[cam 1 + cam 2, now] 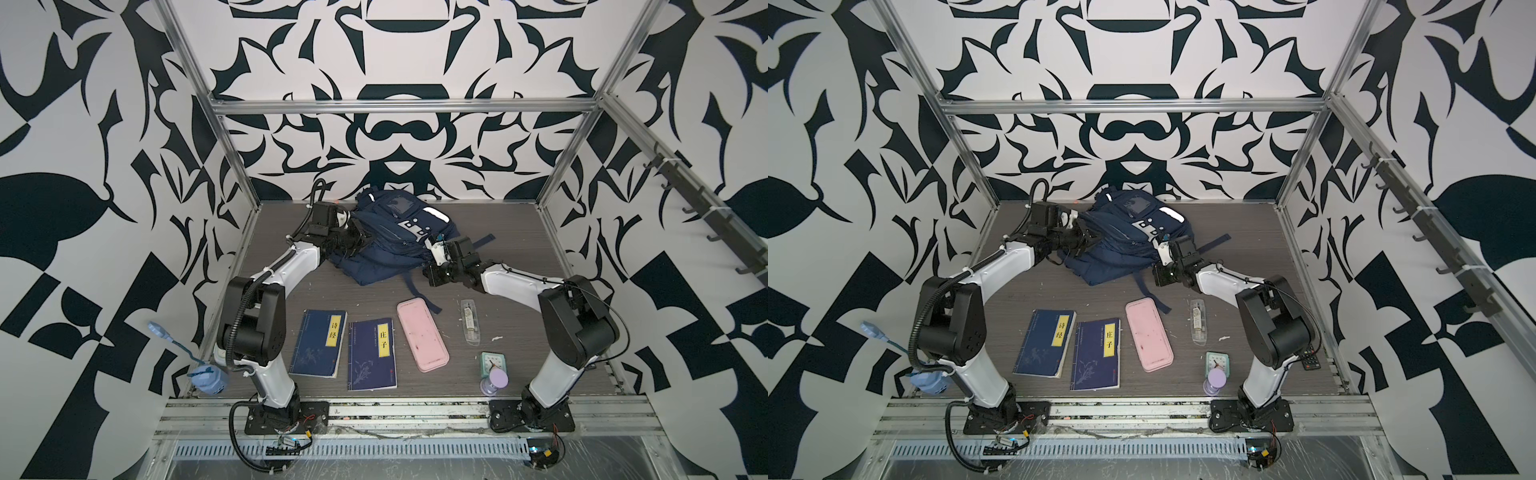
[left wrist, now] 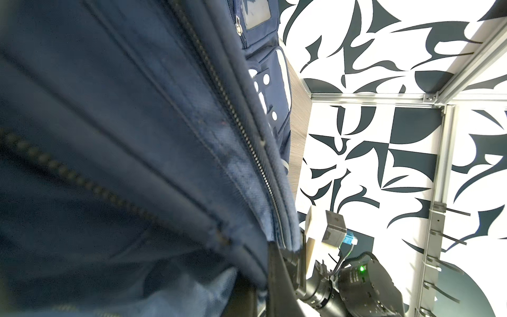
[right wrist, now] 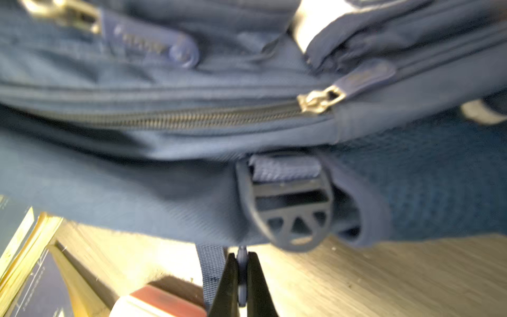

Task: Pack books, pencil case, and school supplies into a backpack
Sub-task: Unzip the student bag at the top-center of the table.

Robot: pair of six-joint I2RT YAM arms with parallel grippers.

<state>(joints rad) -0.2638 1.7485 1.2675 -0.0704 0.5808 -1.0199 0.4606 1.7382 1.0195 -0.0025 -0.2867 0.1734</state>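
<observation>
The navy backpack (image 1: 395, 226) (image 1: 1121, 232) lies at the back of the table. My left gripper (image 1: 360, 240) (image 2: 260, 285) is shut on the fabric of its left edge, beside a zipper. My right gripper (image 1: 428, 274) (image 3: 242, 256) is shut on a thin blue zipper pull (image 3: 242, 274) at the bag's lower right edge, under a strap buckle (image 3: 286, 203). Two navy books (image 1: 319, 344) (image 1: 371, 354) lie flat at the front. To their right are the pink pencil case (image 1: 422, 335) and the clear packet of school supplies (image 1: 470, 321).
A mint-green clock (image 1: 491, 362) and a purple hourglass-shaped thing (image 1: 496, 381) stand at the front right. A remote (image 1: 1309, 360) lies behind the right arm. A blue gadget (image 1: 208, 378) sits at the front left corner. A backpack strap (image 1: 424, 297) trails toward the pencil case.
</observation>
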